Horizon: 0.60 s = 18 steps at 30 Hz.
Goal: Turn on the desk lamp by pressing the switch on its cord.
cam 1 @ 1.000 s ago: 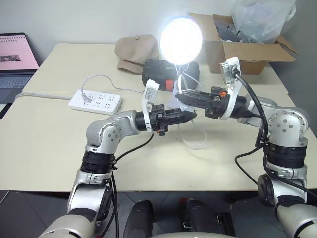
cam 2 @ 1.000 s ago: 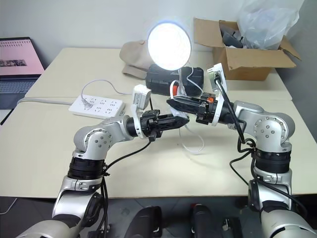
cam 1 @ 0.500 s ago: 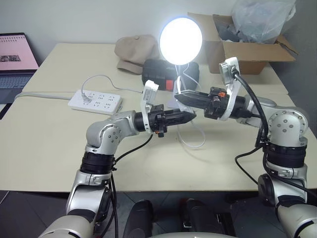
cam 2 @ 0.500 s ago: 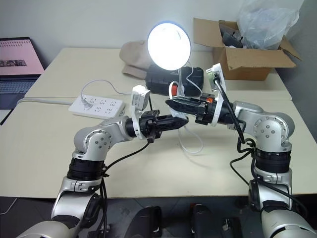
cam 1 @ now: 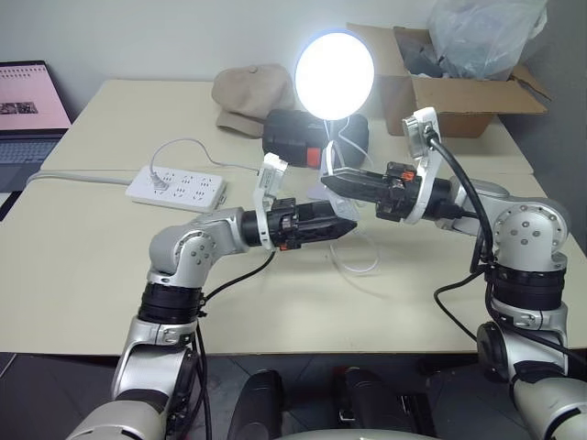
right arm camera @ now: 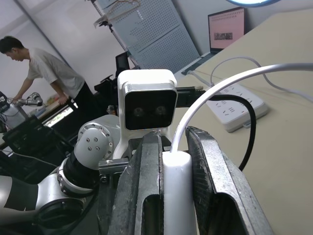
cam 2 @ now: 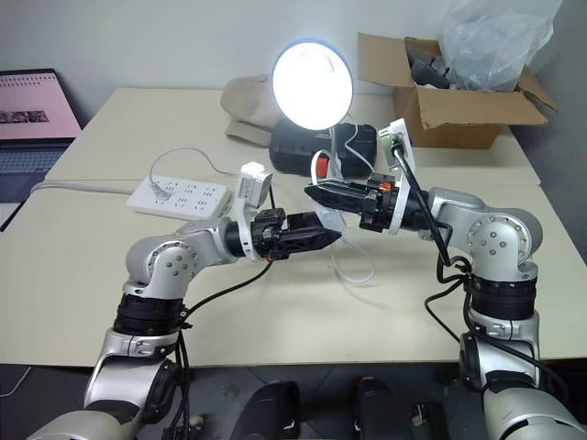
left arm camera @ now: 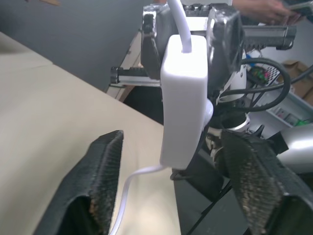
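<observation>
Showing the moment just after the press, the desk lamp (cam 1: pixel 335 62) is glowing brightly at the far middle of the table (cam 1: pixel 83 257), its round shade facing the camera, so the task's aim is judged to be met. The right gripper (cam 1: pixel 332 182) is reaching in level from the right with its fingers (right arm camera: pixel 146 196) clamped together on the switch (left arm camera: pixel 182 98), which is hanging in the air above the table in front of the lamp. The left gripper (cam 1: pixel 348 227) is pointing in from the left just below it, its fingers (left arm camera: pixel 105 181) standing apart on either side of the switch and touching nothing. The cord (cam 1: pixel 359 266) is dropping from the switch into a loop on the tabletop and running back toward the lamp. The step in hand is judged to be the release: the next move is calling for the left gripper to draw clear, and for the right to lower the switch to the table and let go without tugging the cord or tipping the lamp. The surface is a pale cream table carrying a white power strip (cam 1: pixel 176 188) on the left, a beige cap (cam 1: pixel 249 96) and a black case (cam 1: pixel 295 136) behind the lamp, and an open cardboard box (cam 1: pixel 459 87) with a plastic bag at the far right. A laptop (cam 1: pixel 32 115) is sitting at the far left, and a person (right arm camera: pixel 46 71) is bending over a bench in the room beyond.
</observation>
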Available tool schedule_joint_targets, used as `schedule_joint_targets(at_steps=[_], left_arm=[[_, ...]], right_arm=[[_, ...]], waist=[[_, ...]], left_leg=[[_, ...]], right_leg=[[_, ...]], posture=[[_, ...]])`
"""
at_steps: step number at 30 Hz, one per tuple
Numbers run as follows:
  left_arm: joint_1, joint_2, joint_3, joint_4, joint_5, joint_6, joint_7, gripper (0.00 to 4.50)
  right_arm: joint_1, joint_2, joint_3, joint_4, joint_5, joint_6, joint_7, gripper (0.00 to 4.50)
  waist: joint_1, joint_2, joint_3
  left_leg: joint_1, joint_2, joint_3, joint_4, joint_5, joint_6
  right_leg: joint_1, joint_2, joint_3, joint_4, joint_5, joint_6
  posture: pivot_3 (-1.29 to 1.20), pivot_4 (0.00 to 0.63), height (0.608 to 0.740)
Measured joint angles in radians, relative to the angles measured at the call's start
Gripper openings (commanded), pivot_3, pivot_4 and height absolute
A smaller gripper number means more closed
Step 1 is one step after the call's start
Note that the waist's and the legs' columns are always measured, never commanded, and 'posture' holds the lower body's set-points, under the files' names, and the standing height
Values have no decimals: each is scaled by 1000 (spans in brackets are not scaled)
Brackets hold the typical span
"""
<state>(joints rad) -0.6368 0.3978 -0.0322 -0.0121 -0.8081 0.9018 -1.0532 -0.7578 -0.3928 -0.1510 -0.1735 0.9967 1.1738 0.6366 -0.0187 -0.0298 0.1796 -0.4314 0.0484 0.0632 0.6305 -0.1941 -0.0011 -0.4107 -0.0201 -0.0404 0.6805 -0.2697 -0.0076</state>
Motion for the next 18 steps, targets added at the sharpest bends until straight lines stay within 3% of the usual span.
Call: schedule_joint_targets(at_steps=[2,5,8,18], left_arm=[[18,36,-7,-23,30,-37,-11,4329],[48,141,-18,-59,135,-152,-35,4329],[60,172,-15,-84,183,-228,-33,4329],[239,409,28,-301,248,-286,-70,4329]], right_arm=[[0,6,1,0,-1,-2,-13,386],[10,8,-1,5,-15,-2,-56,386],[20,13,0,20,-38,-2,-101,386],[66,66,44,159,-224,-14,-297,386]], waist=[[0,0,0],[-4,0,0],[-4,0,0],[-9,0,0]], left_leg=[[0,0,0,0,0,0],[0,0,0,0,0,0],[0,0,0,0,0,0],[0,0,1,-1,0,0]], right_leg=[[0,0,0,0,0,0],[0,0,0,0,0,0],[0,-1,0,0,0,0],[-1,-1,1,0,0,0]], posture=[[0,150,740],[0,150,740],[0,150,740],[0,150,740]])
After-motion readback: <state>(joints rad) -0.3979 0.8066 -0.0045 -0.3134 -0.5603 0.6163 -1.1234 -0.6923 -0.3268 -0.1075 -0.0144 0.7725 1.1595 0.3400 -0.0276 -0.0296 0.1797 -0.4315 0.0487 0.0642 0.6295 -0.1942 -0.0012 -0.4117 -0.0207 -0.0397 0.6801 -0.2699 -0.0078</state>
